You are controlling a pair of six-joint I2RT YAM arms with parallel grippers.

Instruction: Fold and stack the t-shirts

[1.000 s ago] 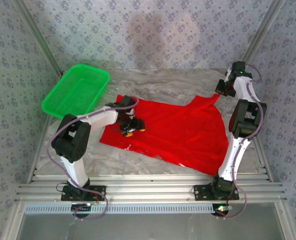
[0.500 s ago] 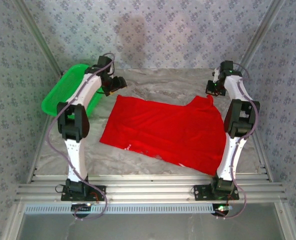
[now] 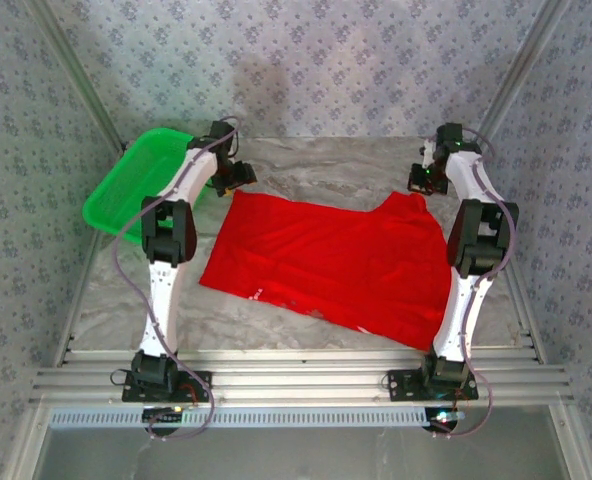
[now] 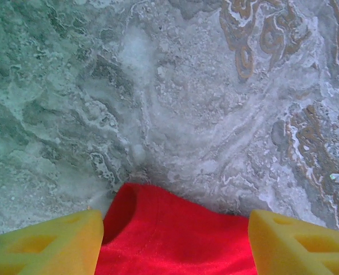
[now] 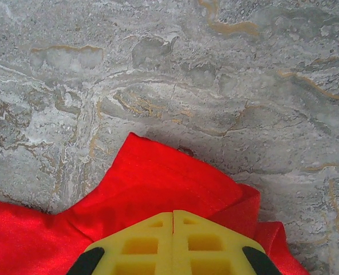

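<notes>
Lying spread flat across the middle of the table (image 3: 316,165), the red t-shirt (image 3: 326,265) was seen with a plain face up, a few white marks showing only along its lower edge. The left fingers (image 3: 238,173) were held spread at the shirt's upper left corner, just beside the green basket (image 3: 146,185). In the left wrist view that rounded corner was framed between the two yellow tips and was not yet nipped. The right fingers (image 5: 173,223) were pressed together at the upper right corner, where the cloth was doubled over. Whether a layer was caught between them could not be told.

The shirt was judged light, soft and limp. No shape would be kept once it was lifted, and any free part would sag and drag on the marble. A hold was judged best taken at the two upper corners, on hem or doubled cloth, so that a thin single layer would not slip out and the edge could be carried over evenly.
</notes>
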